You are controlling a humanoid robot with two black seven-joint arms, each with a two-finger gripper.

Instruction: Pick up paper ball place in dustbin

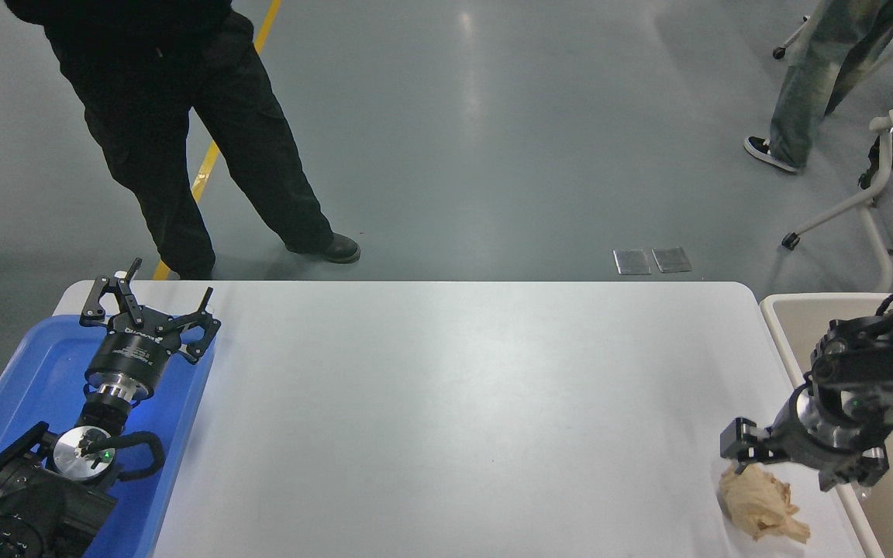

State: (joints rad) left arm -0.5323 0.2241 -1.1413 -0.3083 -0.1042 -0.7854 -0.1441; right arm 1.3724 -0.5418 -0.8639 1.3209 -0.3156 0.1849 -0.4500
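1. Setting: indoor lab or workshop hall.
2. Glossy grey floor (446, 116) with a painted yellow line (214, 147), upper left.
3. My white table (446, 387) fills the lower frame.
4. Rolling chair base (842, 209) at the upper right; a standing person (183, 116) at the upper left.

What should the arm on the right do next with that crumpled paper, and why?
Probably lower a little and close on it. The right gripper sits at the upper edge of the paper ball, which lies on the white table, not lifted. The dustbin waits just right of the table, so a firm grasp comes first.
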